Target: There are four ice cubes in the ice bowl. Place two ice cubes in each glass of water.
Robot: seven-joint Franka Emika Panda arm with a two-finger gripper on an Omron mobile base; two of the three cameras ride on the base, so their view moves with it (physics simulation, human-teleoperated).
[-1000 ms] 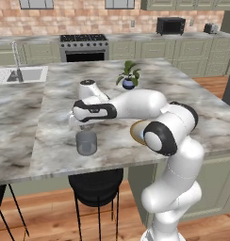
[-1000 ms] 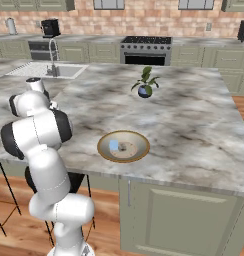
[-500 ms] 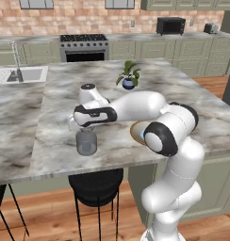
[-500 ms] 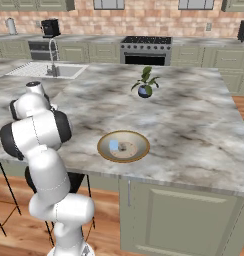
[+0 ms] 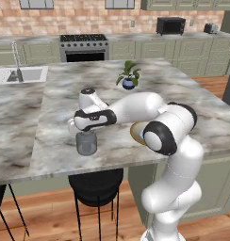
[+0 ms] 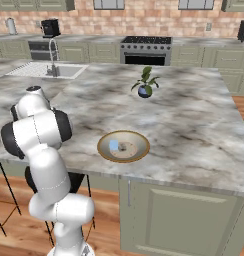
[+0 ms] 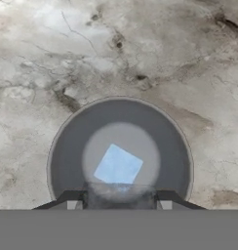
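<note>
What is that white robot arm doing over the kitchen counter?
It is moving ice cubes from a bowl into glasses of water. The gripper hangs right above a glass near the front edge of the marble counter. From the hand camera, one pale blue ice cube sits inside that glass, though I cannot tell whether the fingers hold it. The tan bowl further along has at least one cube in it.

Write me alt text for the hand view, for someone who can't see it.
Looking straight down into a short see-through grey glass of water with one small pale blue ice cube inside it, standing on a grey-veined marble counter. The two dark fingertips of the pincer show at the bottom, over the glass's near rim.
</note>
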